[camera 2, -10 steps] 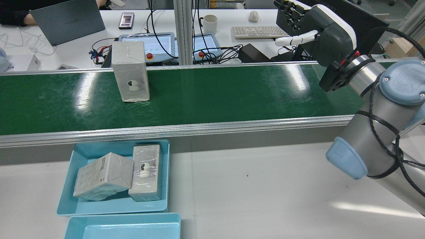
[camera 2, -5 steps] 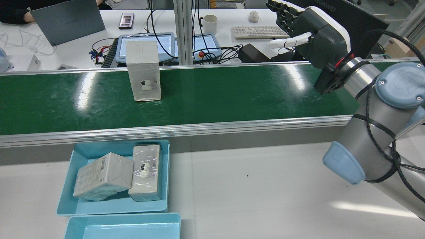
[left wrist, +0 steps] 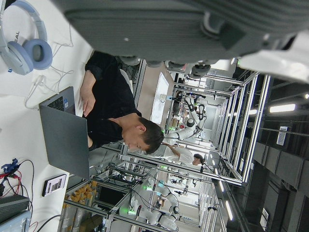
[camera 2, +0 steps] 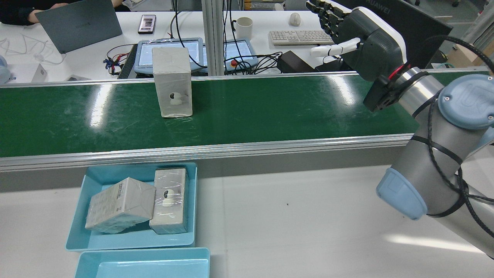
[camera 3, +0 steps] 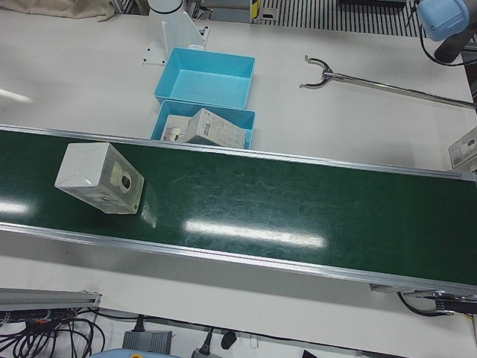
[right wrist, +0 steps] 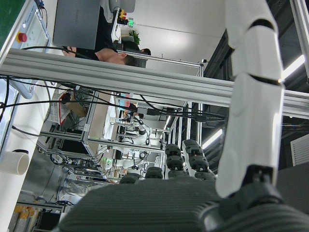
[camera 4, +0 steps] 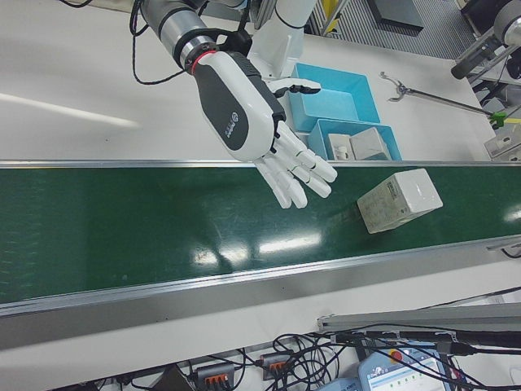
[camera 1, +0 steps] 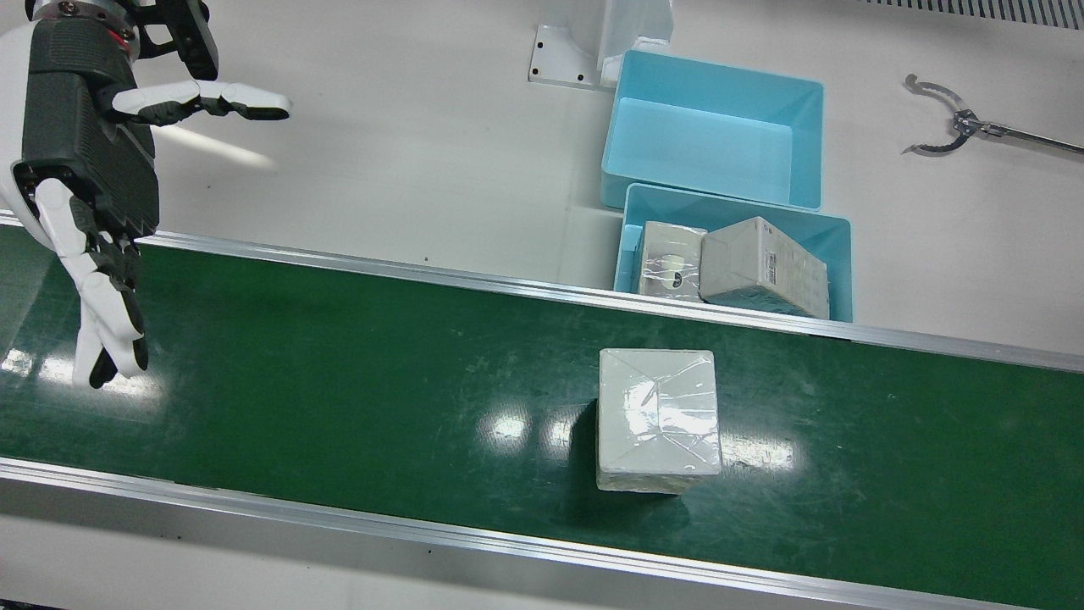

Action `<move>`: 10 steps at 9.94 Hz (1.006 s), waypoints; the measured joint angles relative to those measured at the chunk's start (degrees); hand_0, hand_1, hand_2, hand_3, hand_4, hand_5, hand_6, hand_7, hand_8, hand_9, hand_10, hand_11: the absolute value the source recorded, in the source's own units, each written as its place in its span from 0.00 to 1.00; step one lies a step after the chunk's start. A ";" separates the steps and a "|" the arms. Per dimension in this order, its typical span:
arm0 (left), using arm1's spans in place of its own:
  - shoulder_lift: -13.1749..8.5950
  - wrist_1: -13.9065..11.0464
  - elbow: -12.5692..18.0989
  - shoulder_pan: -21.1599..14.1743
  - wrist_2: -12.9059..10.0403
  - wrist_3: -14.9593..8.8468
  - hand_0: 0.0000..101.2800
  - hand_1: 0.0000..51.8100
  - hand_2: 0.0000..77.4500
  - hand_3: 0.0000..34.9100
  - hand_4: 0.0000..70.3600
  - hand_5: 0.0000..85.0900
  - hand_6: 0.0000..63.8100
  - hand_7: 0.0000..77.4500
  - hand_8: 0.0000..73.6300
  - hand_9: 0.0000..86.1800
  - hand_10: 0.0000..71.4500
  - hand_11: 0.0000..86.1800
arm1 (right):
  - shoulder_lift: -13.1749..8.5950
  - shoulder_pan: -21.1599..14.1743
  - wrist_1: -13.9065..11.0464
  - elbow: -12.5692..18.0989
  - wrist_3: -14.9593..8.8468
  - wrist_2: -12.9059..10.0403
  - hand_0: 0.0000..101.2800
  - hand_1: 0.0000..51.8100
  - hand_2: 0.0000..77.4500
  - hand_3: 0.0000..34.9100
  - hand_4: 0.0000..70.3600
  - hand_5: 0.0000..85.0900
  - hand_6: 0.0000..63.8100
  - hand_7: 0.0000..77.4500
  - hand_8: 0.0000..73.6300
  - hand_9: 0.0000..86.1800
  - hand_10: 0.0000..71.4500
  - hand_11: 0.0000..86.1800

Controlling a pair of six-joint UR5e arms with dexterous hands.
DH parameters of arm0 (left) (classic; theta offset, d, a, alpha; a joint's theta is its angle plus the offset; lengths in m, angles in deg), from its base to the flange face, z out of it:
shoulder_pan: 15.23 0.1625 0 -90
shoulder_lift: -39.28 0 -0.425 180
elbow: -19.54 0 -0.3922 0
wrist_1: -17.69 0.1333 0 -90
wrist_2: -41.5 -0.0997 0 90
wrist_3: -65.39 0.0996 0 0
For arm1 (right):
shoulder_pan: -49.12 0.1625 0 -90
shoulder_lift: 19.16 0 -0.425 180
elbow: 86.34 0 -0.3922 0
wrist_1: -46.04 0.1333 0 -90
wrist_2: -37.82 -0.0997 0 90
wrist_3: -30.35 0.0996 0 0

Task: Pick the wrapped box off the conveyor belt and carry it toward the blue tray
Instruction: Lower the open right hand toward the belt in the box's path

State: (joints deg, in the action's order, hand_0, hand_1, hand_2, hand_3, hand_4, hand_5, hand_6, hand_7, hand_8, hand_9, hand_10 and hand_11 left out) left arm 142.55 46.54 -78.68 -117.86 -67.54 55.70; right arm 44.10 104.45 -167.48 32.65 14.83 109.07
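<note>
Wrapped box [camera 2: 172,82] stands upright on the green conveyor belt [camera 2: 270,112], untouched. Right hand [camera 4: 260,134] hangs above the belt well apart from it — fingers spread wide, holding nothing. Blue tray [camera 2: 77,231] sits on the counter [camera 2: 289,224] beside the belt, containing two wrapped boxes. Left hand is open, holding nothing.

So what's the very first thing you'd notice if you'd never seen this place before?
Probably the big white and black right hand, open with fingers spread, hanging above the green conveyor belt. Next comes the shiny wrapped box standing alone on the belt, well apart from the hand. Then the blue tray beside the belt, already holding two similar boxes.
</note>
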 joint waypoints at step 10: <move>0.00 0.00 0.00 0.00 0.00 0.00 0.00 0.00 0.01 0.00 0.00 0.01 0.00 0.00 0.00 0.00 0.00 0.00 | 0.15 -0.20 -0.12 -2.29 1.22 -0.04 0.46 0.29 0.19 0.06 0.12 0.12 0.00 0.09 0.01 0.02 0.00 0.02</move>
State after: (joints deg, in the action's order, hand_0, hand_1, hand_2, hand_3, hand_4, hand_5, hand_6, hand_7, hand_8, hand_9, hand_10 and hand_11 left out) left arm 142.55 46.54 -78.68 -117.86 -67.54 55.70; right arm 44.26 104.24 -167.60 30.37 16.05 109.03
